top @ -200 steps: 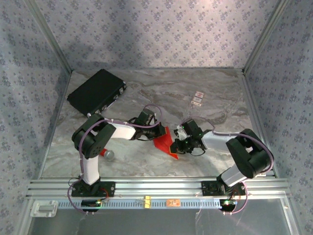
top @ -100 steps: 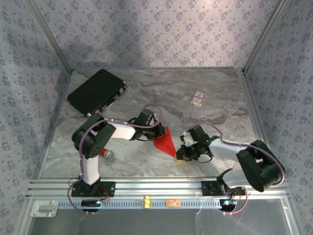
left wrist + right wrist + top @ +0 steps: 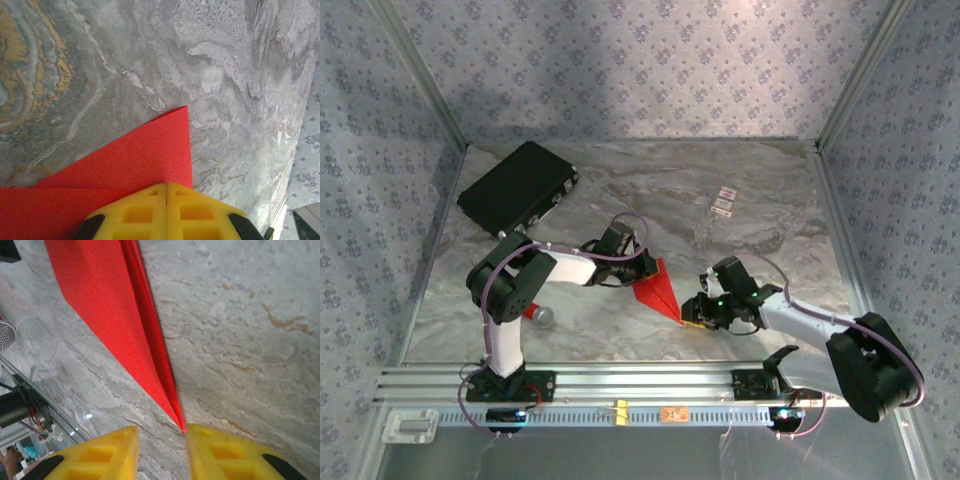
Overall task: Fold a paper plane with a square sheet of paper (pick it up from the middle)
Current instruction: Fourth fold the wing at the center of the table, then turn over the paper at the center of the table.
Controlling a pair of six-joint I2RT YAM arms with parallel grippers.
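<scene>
The square sheet of paper is folded into a slim red paper plane [image 3: 658, 292] that lies flat on the marble table [image 3: 760, 170], its point toward the near right. My left gripper [image 3: 640, 267] is shut, its yellow tips resting on the wide far end of the plane [image 3: 135, 160]; the jaws [image 3: 166, 187] meet with no gap. My right gripper [image 3: 693, 312] sits at the pointed end, open. The plane's sharp tip [image 3: 170, 390] ends just in front of the right gripper [image 3: 162, 431], close to its right finger [image 3: 215, 450], with bare table between the jaws.
A black case [image 3: 518, 187] lies at the far left. A small red cylinder with a grey end [image 3: 538, 315] rests beside the left arm's base. Two small cards [image 3: 724, 201] lie at the far right. An aluminium rail [image 3: 640, 380] runs along the near edge.
My right gripper slid off the plane toward its near tip and opened, and its arm swung out to the right. The left gripper and the paper stayed put.
</scene>
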